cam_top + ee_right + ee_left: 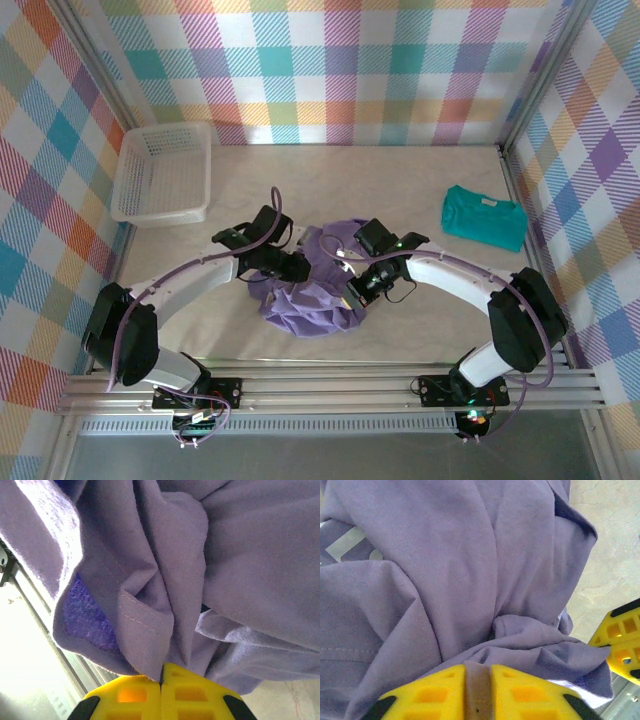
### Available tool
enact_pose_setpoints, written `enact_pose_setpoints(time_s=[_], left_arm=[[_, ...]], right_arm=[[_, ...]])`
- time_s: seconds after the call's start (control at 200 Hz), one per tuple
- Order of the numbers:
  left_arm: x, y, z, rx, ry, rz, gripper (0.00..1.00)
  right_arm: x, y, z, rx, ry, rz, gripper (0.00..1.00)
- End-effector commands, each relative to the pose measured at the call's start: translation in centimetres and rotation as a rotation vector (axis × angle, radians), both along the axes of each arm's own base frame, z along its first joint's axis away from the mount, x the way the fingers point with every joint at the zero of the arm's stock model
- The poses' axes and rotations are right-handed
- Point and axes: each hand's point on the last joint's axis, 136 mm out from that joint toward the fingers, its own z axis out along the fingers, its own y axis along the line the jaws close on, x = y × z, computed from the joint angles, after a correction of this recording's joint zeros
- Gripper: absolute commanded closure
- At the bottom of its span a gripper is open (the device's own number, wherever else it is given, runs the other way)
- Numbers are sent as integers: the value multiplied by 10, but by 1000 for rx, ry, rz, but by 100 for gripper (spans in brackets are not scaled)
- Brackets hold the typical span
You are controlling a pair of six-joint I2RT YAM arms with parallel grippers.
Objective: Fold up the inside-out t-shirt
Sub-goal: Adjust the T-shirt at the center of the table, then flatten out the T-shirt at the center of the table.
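basket point(160, 172): white, far left corner of table point(340, 175).
left gripper point(296, 266): closing on a fold at left side of lavender t-shirt point(310, 305); cloth between yellow fingers point(435, 695).
lavender t-shirt: crumpled heap, mid-table toward near edge, between both grippers.
right gripper point(352, 288): closed tight on stitched hem at right side of heap; fingertips point(190, 690) pressed together.
teal shirt point(484, 218): folded flat near right edge, well apart from heap.
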Motion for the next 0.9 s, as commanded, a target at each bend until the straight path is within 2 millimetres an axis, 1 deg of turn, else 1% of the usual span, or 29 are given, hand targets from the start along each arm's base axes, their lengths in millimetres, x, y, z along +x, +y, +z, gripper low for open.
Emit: enact_pose_setpoints(time_s=[0.0, 0.1, 0.23, 0.285, 0.38, 0.475, 0.595, 0.605, 0.64, 0.725, 0.815, 0.845, 0.895], left_arm=[[0, -4, 22, -34, -41, -16, 91], [4, 1, 43, -70, -121, 22, 100], [4, 14, 69, -137, -222, 81, 100], [4, 21, 74, -158, -245, 112, 100], [2, 27, 76, -187, -266, 142, 100], [-1, 27, 87, -244, -295, 151, 100], [-2, 35, 108, -312, -377, 192, 100], [0, 35, 115, -331, -400, 195, 100], [2, 39, 124, -355, -434, 220, 100], [4, 48, 141, -413, -481, 276, 100], [10, 59, 155, -448, -518, 351, 100], [12, 62, 159, -447, -532, 372, 100], [17, 69, 164, -426, -552, 413, 100]], right_arm=[[10, 2, 15, 21, -52, 8, 100], [16, 3, 26, 49, -80, -8, 100], [27, 6, 48, 122, -119, -30, 100], [30, 9, 54, 150, -124, -33, 100], [34, 15, 58, 168, -118, -28, 100], [39, 18, 59, 168, -111, -37, 100], [52, 17, 65, 177, -104, -84, 100], [53, 17, 65, 178, -103, -87, 100], [57, 17, 68, 190, -94, -99, 100], [60, 20, 75, 223, -69, -95, 100], [59, 30, 83, 269, -42, -58, 100], [59, 34, 87, 293, -34, -40, 97], [55, 40, 97, 339, -13, -6, 90]])
